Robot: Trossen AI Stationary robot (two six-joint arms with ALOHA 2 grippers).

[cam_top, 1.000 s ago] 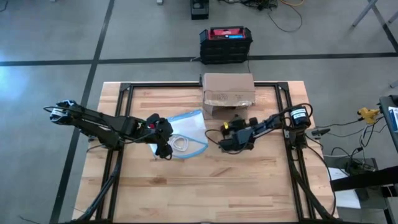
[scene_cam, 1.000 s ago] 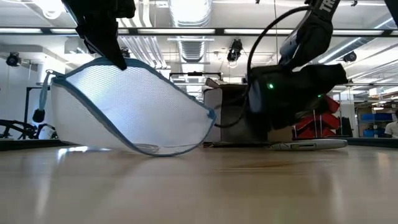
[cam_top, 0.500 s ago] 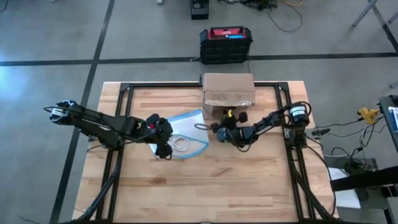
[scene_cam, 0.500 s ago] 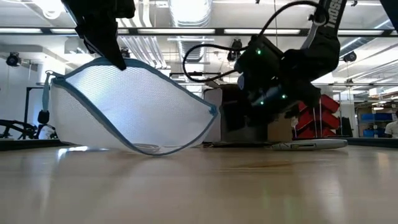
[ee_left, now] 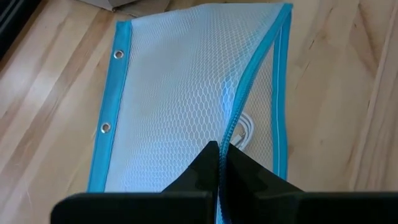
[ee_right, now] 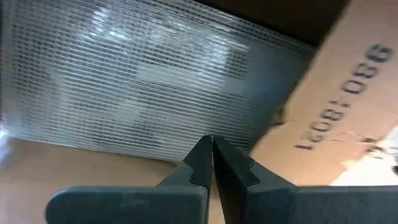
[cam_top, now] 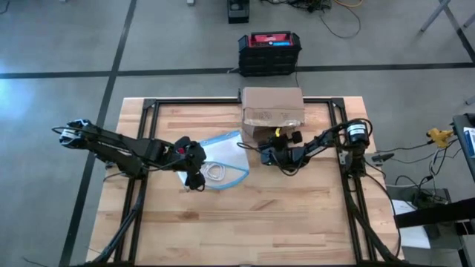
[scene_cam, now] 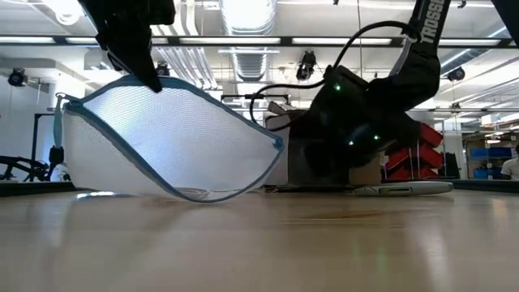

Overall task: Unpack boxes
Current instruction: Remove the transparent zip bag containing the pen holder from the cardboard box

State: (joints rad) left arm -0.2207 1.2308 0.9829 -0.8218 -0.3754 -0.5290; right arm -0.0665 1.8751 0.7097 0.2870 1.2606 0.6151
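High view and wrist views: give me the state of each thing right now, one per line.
Cardboard box: on the table's far edge, open at the front.
Mesh pouch: one zipper edge pinched and lifted.
Left end effector: shut on the pouch.
Right end effector: shut, empty, beside the box.

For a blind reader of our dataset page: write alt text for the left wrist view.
The shut left gripper pinches the zipper edge of a clear mesh pouch with blue trim, lifting that edge off the wooden table. A coiled white cable shows through the mesh.
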